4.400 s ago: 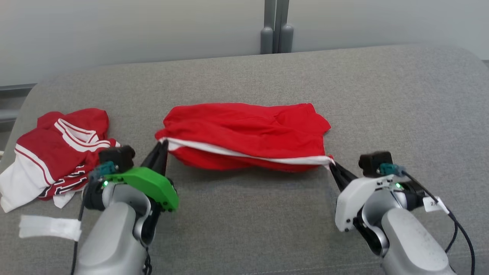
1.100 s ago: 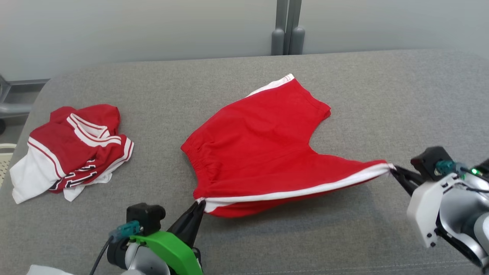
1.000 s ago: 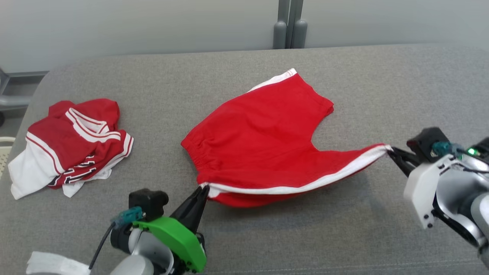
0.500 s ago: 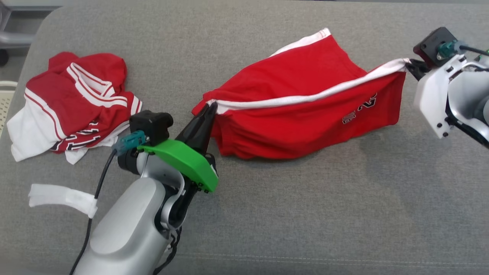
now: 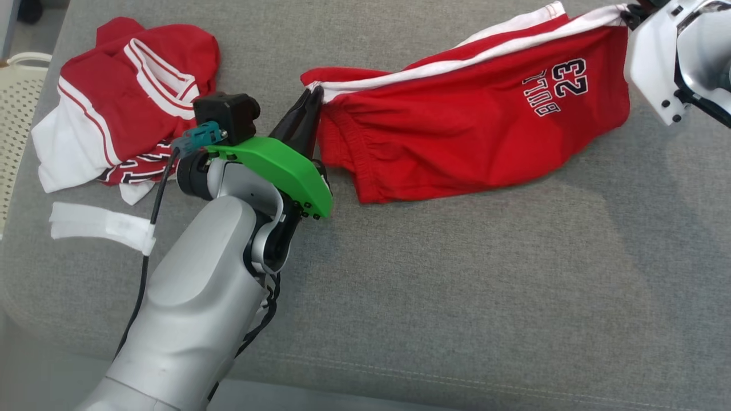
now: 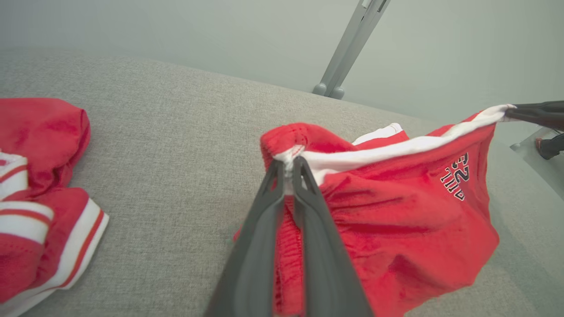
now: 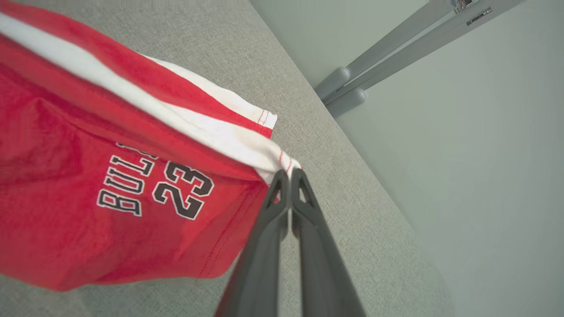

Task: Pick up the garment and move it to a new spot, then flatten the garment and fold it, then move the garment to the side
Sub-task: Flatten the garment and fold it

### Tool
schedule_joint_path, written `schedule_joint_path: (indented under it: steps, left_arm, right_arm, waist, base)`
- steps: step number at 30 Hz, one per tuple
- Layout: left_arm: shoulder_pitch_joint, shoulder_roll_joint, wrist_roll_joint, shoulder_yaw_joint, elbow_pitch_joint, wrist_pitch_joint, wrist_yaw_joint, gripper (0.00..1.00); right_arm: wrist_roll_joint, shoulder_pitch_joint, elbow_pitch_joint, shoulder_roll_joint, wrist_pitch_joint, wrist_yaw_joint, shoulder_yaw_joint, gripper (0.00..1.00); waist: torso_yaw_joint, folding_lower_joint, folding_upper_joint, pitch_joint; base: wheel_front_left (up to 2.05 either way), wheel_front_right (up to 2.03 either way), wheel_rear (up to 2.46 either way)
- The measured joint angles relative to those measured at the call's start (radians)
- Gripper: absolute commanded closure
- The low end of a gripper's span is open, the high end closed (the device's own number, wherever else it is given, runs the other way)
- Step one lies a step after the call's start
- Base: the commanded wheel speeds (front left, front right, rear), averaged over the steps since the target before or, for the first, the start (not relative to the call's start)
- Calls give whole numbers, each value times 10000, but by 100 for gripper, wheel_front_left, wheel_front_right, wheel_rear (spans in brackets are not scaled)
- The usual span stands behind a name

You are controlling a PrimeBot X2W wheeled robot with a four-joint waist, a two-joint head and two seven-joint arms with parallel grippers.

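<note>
I judge I'm mid-flatten: my left gripper point(image 5: 315, 94) and right gripper point(image 7: 288, 172) are clenched on opposite ends of the red shorts' point(image 5: 474, 125) white stripe, bottom sagging onto the grey cushion point(image 5: 457, 285), so next I lay them down taut.

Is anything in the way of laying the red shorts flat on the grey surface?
Nothing visible. The jersey and white strip lie to the left of the left tool, apart from the shorts.
</note>
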Motion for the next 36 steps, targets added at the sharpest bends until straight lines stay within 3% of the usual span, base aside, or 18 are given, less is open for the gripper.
schedule_joint_path:
  steps: [10,11,12,13,19,29,33,36]
  left_arm:
    - [-1092,-364,-196,-255,1490,276,-151,100]
    - [-1198,-397,-219,-288,1618,278,-176,66]
    - [-1296,-428,-242,-314,1741,276,-186,0]
    - [-1389,-464,-284,-341,1866,242,-188,0]
    - [-1795,-554,-545,-487,2527,-77,-48,0]
    - [-1631,-581,-792,-462,2838,-1822,-148,0]
    - [-973,-268,23,-416,2217,-2057,-15,0]
    - [-33,94,1083,230,696,-2098,336,0]
  right_arm:
    - [612,-1182,1977,671,-736,0,984,100]
    - [685,-1231,2161,757,-807,0,1028,100]
    - [725,-1281,2366,842,-909,0,1039,79]
    - [754,-1338,2571,926,-1032,0,1062,0]
    - [911,-1416,3616,1498,-1894,0,993,0]
    - [1170,-907,5208,2107,-3754,0,46,0]
    - [1638,-181,5613,2341,-4339,0,-527,0]
    - [1902,305,5875,2558,-4821,0,-920,0]
  waist:
    - [433,0,0,200]
    - [448,0,0,218]
    - [459,0,0,244]
    - [467,0,0,272]
    - [428,0,0,303]
    - [302,0,0,-118]
    - [285,0,0,-440]
    - [263,0,0,-705]
  base:
    - [0,0,0]
    - [0,0,0]
    - [0,0,0]
    - [0,0,0]
    - [0,0,0]
    - [0,0,0]
    - [0,0,0]
    - [0,0,0]
